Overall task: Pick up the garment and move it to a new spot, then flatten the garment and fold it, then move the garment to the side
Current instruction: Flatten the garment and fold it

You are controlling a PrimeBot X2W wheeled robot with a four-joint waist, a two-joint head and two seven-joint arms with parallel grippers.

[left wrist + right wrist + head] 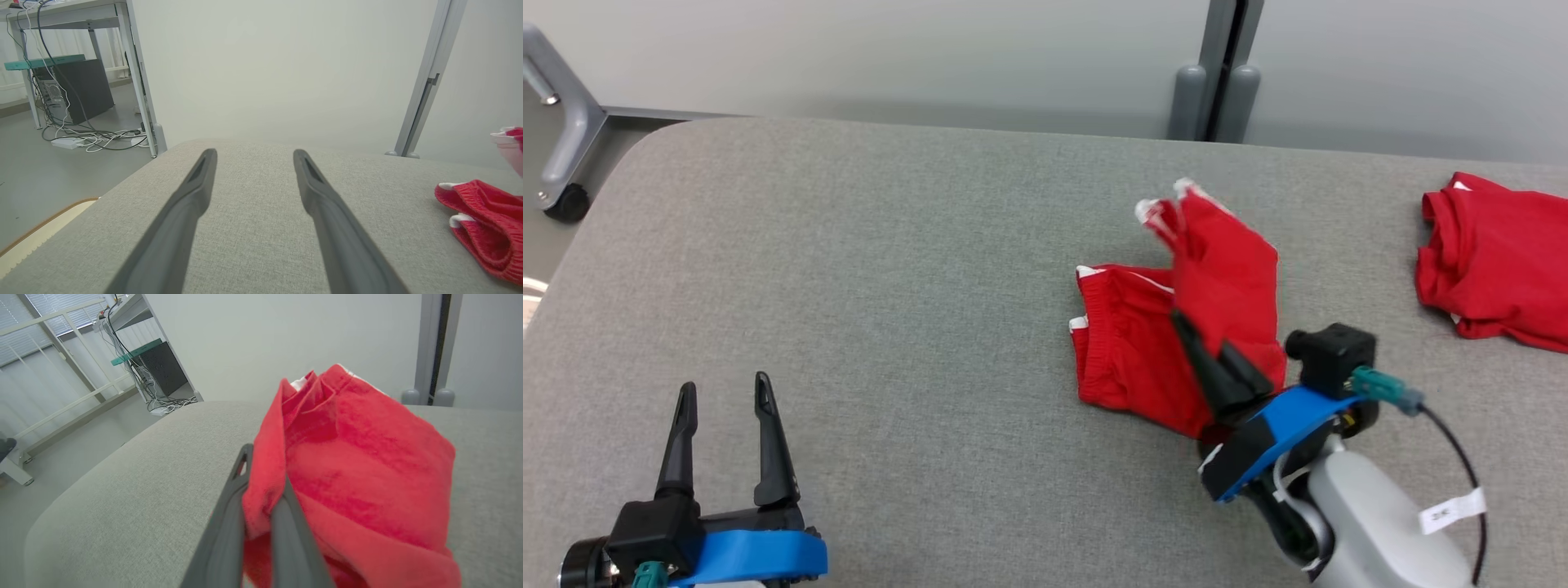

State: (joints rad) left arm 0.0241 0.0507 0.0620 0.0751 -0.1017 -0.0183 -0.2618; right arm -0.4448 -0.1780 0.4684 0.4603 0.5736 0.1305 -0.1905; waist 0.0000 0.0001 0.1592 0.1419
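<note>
Right gripper pinching up a fold of the red garment – left gripper idle

The red garment [1131,343] lies a little right of the middle of the grey padded surface [890,269], well apart from its left edge. Its white-trimmed waistband end is flat on the padding, facing the left edge. The right gripper [1196,335] is clenched on a fold of the cloth. That part is raised off the surface and stands up towards the far edge – in the right wrist view the red cloth is pinched between both fingers [222,531]. The left gripper [723,388] hovers by the near left corner with its jaws spread wide and nothing between them, well apart from the garment. A second red garment [1494,261] lies bunched at the right edge, nearer the far right corner.
</note>
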